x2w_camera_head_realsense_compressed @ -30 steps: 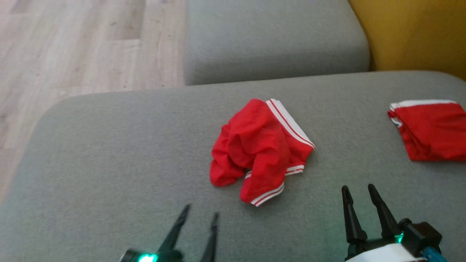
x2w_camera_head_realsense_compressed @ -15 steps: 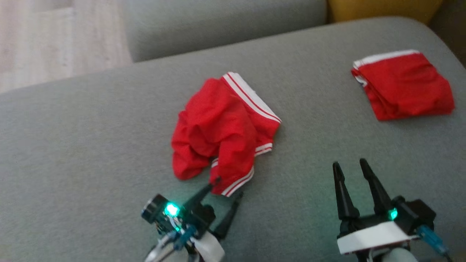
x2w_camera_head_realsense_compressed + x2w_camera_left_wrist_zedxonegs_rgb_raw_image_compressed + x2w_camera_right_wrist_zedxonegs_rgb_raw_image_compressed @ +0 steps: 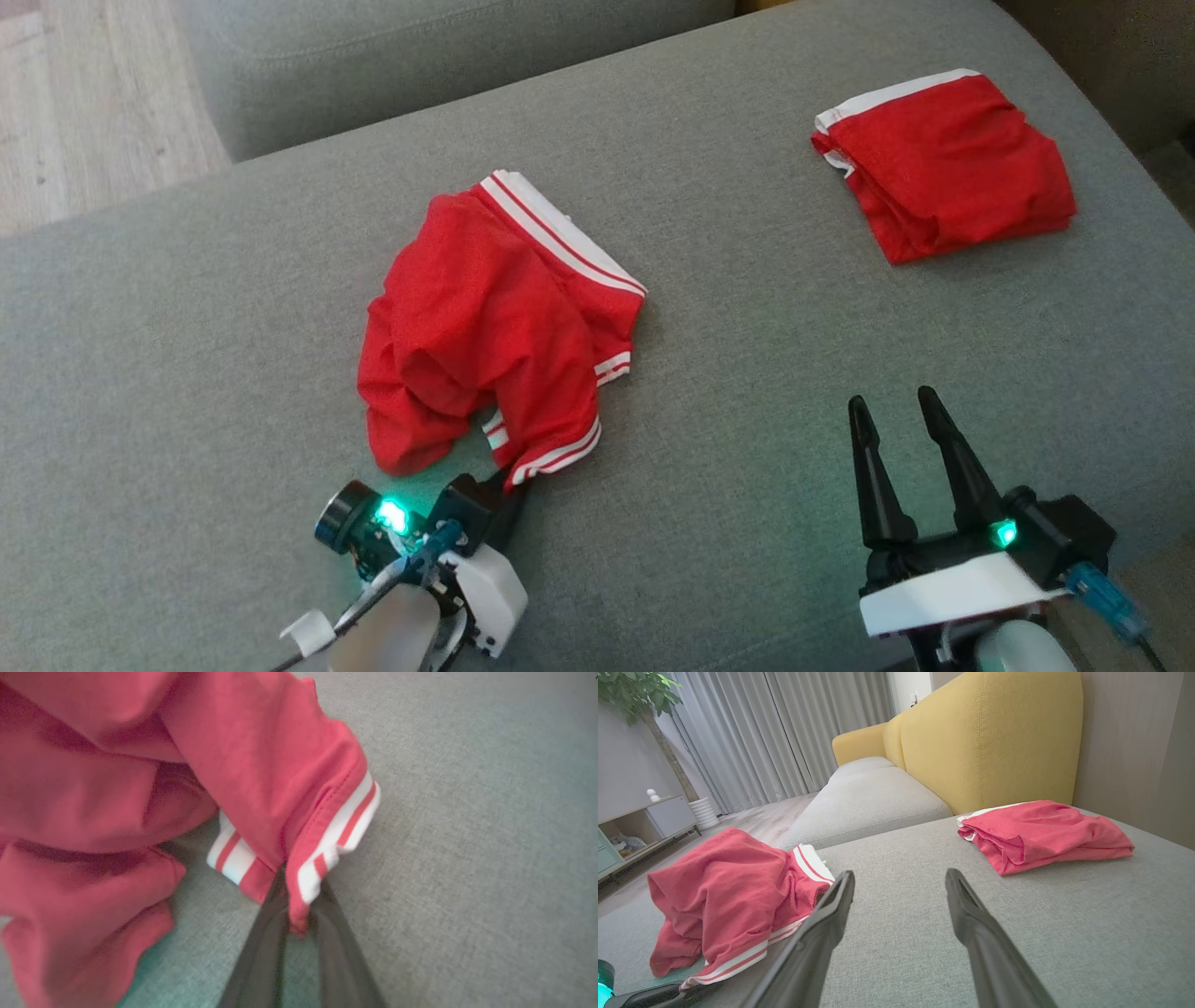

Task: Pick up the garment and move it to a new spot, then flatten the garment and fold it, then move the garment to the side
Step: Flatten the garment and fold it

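As our left gripper (image 3: 301,891) pinches the garment (image 3: 485,327) hem at 6 o'clock, we're mid-pickup.
Our right gripper (image 3: 889,399) idles spread; next: lift clear.

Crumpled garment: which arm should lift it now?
Left. The left claw pinches the crumpled garment at the striped hem; the right claw hangs open over the cushion, clear of it.

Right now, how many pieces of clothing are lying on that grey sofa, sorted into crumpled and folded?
Crumpled red garment: 1
Folded red garment: 1
Total: 2 garments
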